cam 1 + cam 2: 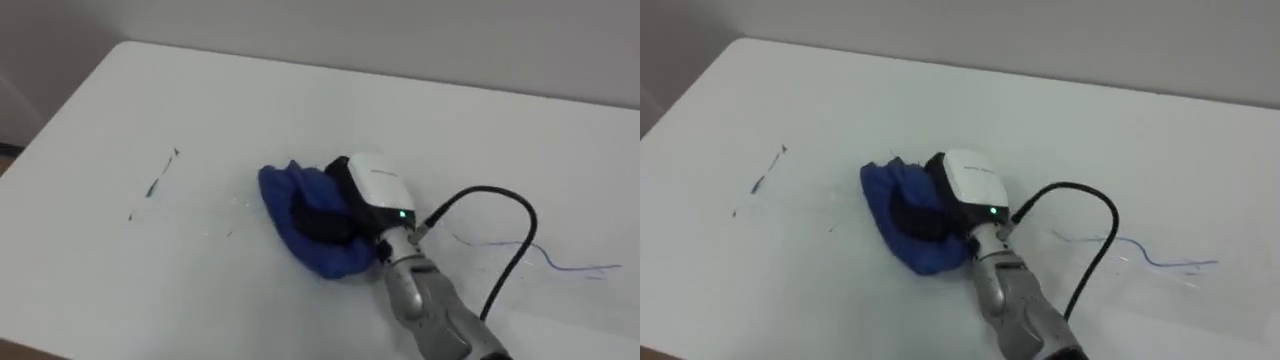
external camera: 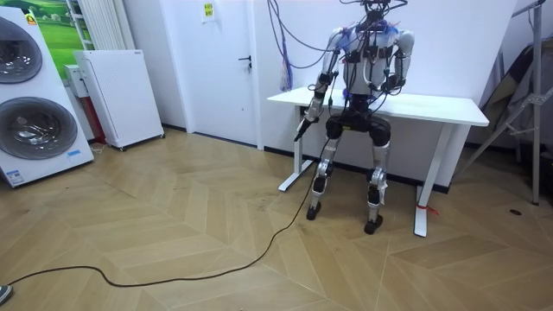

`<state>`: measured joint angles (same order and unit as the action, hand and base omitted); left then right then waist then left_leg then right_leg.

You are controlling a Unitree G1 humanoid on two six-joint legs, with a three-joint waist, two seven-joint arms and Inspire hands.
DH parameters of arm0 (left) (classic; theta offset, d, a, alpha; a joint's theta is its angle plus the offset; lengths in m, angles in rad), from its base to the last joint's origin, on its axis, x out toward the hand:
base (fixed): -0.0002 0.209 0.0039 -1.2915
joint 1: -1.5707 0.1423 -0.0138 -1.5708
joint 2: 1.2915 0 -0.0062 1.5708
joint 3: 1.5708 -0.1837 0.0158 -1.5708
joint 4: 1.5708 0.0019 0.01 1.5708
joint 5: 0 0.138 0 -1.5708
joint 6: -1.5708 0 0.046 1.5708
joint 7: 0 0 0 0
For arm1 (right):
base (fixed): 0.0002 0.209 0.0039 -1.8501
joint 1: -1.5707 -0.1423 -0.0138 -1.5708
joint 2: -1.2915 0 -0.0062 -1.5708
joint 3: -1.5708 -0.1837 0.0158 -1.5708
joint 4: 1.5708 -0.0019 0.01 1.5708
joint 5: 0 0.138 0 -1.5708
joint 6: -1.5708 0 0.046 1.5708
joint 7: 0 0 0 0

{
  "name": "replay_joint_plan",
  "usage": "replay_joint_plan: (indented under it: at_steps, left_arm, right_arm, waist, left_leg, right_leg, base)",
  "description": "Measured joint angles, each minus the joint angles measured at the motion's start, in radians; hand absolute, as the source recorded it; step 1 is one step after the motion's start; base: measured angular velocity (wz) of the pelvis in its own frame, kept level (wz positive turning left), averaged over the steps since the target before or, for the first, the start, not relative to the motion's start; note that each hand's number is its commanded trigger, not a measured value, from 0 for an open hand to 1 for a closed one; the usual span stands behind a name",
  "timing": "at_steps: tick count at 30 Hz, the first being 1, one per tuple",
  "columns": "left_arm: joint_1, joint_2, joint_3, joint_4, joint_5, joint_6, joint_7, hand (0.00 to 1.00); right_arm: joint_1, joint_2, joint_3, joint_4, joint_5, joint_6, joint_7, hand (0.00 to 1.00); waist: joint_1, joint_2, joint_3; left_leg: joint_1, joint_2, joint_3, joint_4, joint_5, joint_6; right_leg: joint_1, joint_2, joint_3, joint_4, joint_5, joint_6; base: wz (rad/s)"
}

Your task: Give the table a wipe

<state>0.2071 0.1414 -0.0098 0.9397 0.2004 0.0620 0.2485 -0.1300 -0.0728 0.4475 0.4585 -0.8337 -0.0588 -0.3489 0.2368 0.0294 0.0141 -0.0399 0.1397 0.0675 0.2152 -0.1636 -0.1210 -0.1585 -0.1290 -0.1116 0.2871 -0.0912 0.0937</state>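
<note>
Blue cloth [image 1: 285, 200] lies bunched near the middle of the white table [image 1: 200, 100], a little toward the near edge. The right hand [image 1: 375, 185] comes in from 5 o'clock and rests on the cloth's 3 o'clock side, its white back facing up. Cloth folds rise around its dark underside, and I cannot tell whether the hand grips the cloth or only presses on it. At 3 o'clock from the cloth, well apart, a thin blue pen line [image 1: 545, 255] runs across the tabletop. At 9 o'clock a few short dark marks [image 1: 155, 185] sit near the table's left edge. In the room view the robot stands upright against the table's long side. Its left hand [image 2: 300, 131] hangs by the table's corner, its grasp too small to read.
</note>
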Motion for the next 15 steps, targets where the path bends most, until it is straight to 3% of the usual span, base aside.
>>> replay_joint_plan:
  at_steps: [1,2,4,6,7,9,12,15]
  left_arm:
    - [0.015,-0.002,0.007,0.000,0.003,-0.001,0.000,0.00]
    - [0.021,-0.001,0.012,-0.001,0.011,-0.002,0.000,0.00]
    - [0.031,0.011,0.059,0.001,0.034,-0.015,0.000,0.00]
    - [0.035,0.031,0.095,-0.014,0.068,-0.018,0.002,0.00]
    - [0.039,0.039,0.121,-0.025,0.099,-0.019,0.003,0.00]
    - [0.042,0.048,0.132,-0.029,0.112,-0.020,0.005,0.00]
    - [0.035,0.051,0.131,-0.031,0.109,-0.025,0.015,0.00]
    - [0.045,0.051,0.119,-0.042,0.103,-0.024,0.020,0.00]
  right_arm:
    - [0.039,-0.015,-0.018,-0.003,0.000,-0.023,-0.028,1.00]
    - [0.062,-0.022,-0.037,-0.003,-0.001,-0.040,-0.047,1.00]
    - [0.199,-0.065,-0.135,-0.008,0.008,-0.098,-0.158,1.00]
    - [0.318,-0.117,-0.209,-0.017,0.052,-0.132,-0.252,1.00]
    - [0.395,-0.138,-0.266,-0.017,0.089,-0.148,-0.311,1.00]
    - [0.473,-0.160,-0.342,-0.001,0.147,-0.172,-0.376,1.00]
    - [0.504,-0.183,-0.406,0.049,0.227,-0.190,-0.430,1.00]
    - [0.489,-0.182,-0.419,0.077,0.233,-0.180,-0.430,1.00]
  waist:
    - [-0.038,-0.007,-0.0046]
    - [-0.058,-0.010,-0.0040]
    - [-0.131,-0.034,-0.0133]
    - [-0.154,-0.056,-0.0178]
    - [-0.169,-0.065,-0.0247]
    - [-0.186,-0.065,-0.0265]
    - [-0.201,-0.063,-0.0276]
    - [-0.198,-0.059,-0.0284]
  left_leg:
    - [0.008,-0.013,0.000,-0.001,0.000,0.007]
    - [0.015,-0.018,0.000,-0.001,-0.001,0.012]
    - [0.040,-0.042,0.002,-0.008,-0.002,0.028]
    - [0.065,-0.057,0.002,-0.018,-0.010,0.041]
    - [0.072,-0.064,0.002,-0.017,-0.019,0.050]
    - [0.084,-0.076,0.002,-0.015,-0.031,0.064]
    - [0.089,-0.094,0.003,-0.010,-0.043,0.084]
    - [0.107,-0.098,0.013,-0.014,-0.052,0.099]
  right_leg:
    - [0.021,-0.010,0.000,-0.013,-0.005,0.008]
    - [0.039,-0.012,0.000,-0.023,-0.006,0.010]
    - [0.101,-0.026,0.000,-0.067,-0.017,0.028]
    - [0.142,-0.031,0.001,-0.083,-0.018,0.033]
    - [0.165,-0.032,0.001,-0.093,-0.020,0.035]
    - [0.185,-0.028,0.001,-0.099,-0.020,0.036]
    - [0.187,-0.022,0.000,-0.097,-0.018,0.033]
    - [0.195,-0.001,-0.018,-0.102,-0.009,0.019]
  base:
    - [0.49]
    - [0.58]
    - [0.61]
    - [0.23]
    - [0.11]
    - [0.02]
    - [-0.06]
    - [-0.18]
